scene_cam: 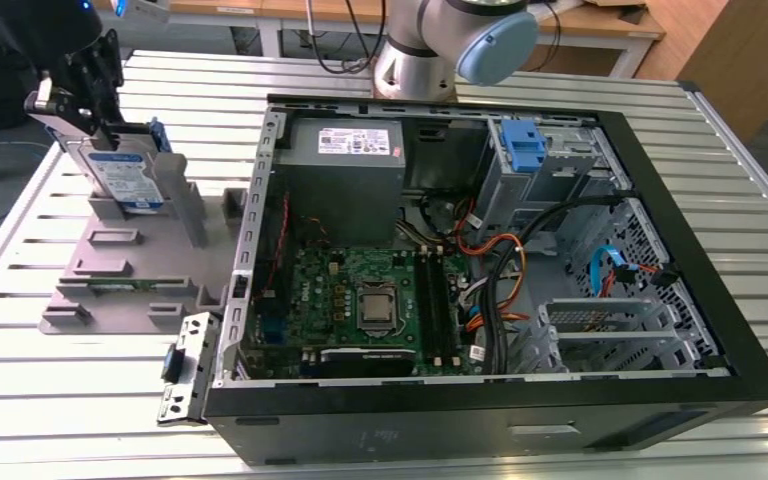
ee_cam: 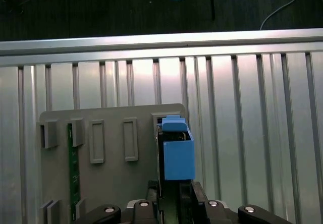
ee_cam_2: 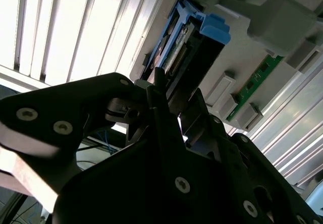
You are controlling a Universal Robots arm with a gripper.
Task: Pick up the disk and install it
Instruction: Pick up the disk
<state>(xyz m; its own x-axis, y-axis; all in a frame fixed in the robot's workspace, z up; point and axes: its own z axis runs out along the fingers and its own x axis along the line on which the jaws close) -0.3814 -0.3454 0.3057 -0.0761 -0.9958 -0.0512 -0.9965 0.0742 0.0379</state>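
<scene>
The disk (scene_cam: pixel 128 178), a silver drive with a white-and-blue label in blue carrier rails, stands upright on edge at the back of a grey fixture (scene_cam: pixel 131 270) on the exterior view's left. My gripper (scene_cam: pixel 87 138) comes down on it from above and is shut on its upper end. In the first wrist view the blue carrier end of the disk (ee_cam: pixel 177 153) sticks out past my gripper (ee_cam: pixel 171 188). In the second wrist view my gripper (ee_cam_2: pixel 174 90) has dark fingers on either side of the disk (ee_cam_2: pixel 176 42).
An open computer case (scene_cam: pixel 704 330) lies on the slatted metal table (scene_cam: pixel 51 400), with a grey power-supply box (scene_cam: pixel 344 150), a bare blue bracket (scene_cam: pixel 524 145) at the drive bay, and loose cables (scene_cam: pixel 504 270). A green memory stick (ee_cam: pixel 74 168) sits in the fixture (ee_cam: pixel 111 178).
</scene>
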